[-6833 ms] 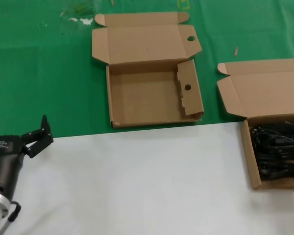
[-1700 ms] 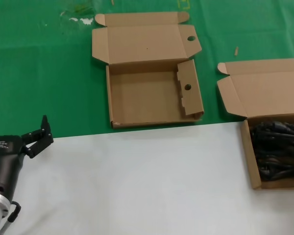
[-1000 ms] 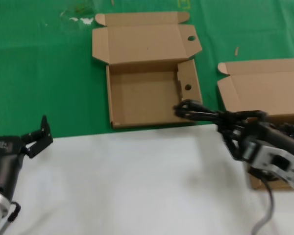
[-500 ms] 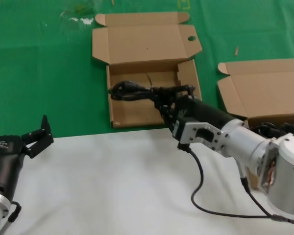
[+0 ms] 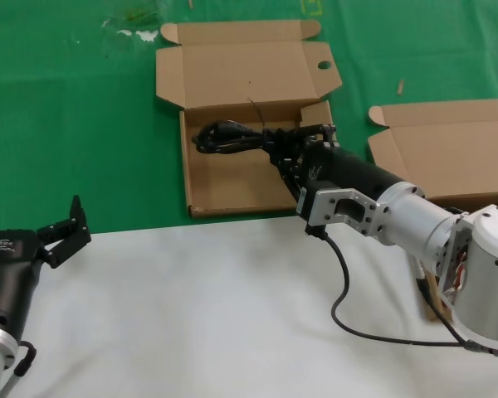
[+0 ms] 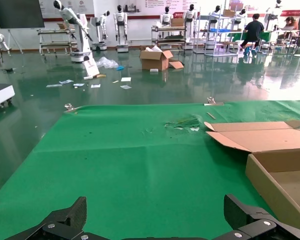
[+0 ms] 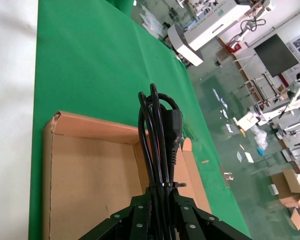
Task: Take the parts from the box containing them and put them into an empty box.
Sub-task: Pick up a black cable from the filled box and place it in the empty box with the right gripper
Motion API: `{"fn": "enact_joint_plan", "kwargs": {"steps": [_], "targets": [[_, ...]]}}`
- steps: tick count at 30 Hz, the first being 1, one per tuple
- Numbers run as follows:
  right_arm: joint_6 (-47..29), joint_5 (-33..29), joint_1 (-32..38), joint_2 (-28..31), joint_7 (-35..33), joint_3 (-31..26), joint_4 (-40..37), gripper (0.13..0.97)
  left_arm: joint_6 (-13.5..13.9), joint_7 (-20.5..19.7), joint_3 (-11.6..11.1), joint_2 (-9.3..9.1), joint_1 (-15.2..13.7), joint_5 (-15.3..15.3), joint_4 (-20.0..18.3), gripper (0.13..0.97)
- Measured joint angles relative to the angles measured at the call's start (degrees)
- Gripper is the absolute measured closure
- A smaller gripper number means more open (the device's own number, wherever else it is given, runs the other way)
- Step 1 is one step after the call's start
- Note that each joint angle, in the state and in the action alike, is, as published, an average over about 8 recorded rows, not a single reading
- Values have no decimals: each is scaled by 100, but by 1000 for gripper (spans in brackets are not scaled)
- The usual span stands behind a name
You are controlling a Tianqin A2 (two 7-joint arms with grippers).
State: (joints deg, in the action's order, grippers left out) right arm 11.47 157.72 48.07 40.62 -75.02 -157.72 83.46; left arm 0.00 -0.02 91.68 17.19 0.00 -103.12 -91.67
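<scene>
My right gripper (image 5: 275, 146) is shut on a black coiled power cord (image 5: 222, 136) and holds it above the back part of the empty box (image 5: 201, 192), whose lid flap has a round hole (image 5: 324, 65). In the right wrist view the cord (image 7: 160, 131) sticks out from the closed gripper (image 7: 163, 196) over the box's brown floor (image 7: 90, 175). The box containing the parts shows its open lid (image 5: 448, 149) at the right; its tray is hidden behind my right arm. My left gripper (image 5: 64, 231) is open and empty at the near left; its fingers (image 6: 65, 222) frame green mat.
Green mat (image 5: 66, 124) covers the far half of the table and white cloth (image 5: 191, 315) the near half. The right arm's cable (image 5: 357, 327) loops over the white cloth. The empty box's corner (image 6: 280, 172) shows in the left wrist view.
My right arm swung in from the right box with a cord bundle and now holds it over the empty box, slightly farther back than before. The left arm has not moved.
</scene>
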Motion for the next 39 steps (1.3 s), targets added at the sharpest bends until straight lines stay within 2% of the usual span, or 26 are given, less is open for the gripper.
{"fn": "enact_joint_plan", "kwargs": {"steps": [14,22,26,32,35,39], "targets": [[-3,0,4,2,-2,0,-11,845,0,0,0,0,0,0,0,132],[-3,0,4,2,-2,0,-11,736,0,0,0,0,0,0,0,132],[-3,0,4,2,-2,0,-11,736,0,0,0,0,0,0,0,132],[-24,-97,-82,-40,131,118,4,605,0,0,0,0,0,0,0,132],[-52,-233,-202,-99,318,283,25,561,0,0,0,0,0,0,0,132],[-103,-475,-415,-202,652,576,62,459,0,0,0,0,0,0,0,132]]}}
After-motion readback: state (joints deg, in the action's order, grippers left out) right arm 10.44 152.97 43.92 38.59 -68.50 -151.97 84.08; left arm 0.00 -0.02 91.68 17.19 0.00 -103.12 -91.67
